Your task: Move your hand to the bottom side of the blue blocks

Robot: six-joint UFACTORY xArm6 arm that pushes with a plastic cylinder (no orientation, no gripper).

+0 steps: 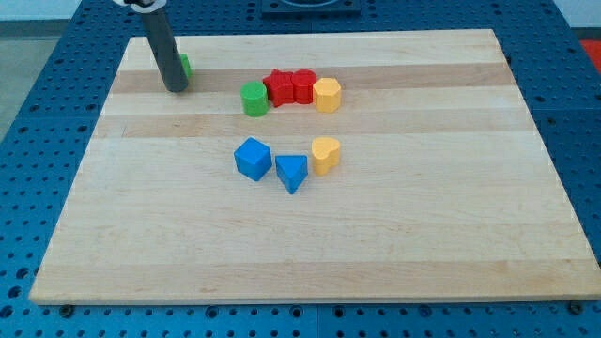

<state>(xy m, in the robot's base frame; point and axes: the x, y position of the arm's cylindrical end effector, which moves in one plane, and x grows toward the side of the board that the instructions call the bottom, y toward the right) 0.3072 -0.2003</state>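
While my tip (176,88) hides a green block (185,66) | no claw visible | blue blocks (253,159) far.

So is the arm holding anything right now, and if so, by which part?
Nothing is held. My tip rests on the board beside a partly hidden green block, far from the blue blocks.

One raised camera looks obliquely down from the board's (310,253) near edge, framing it whole.
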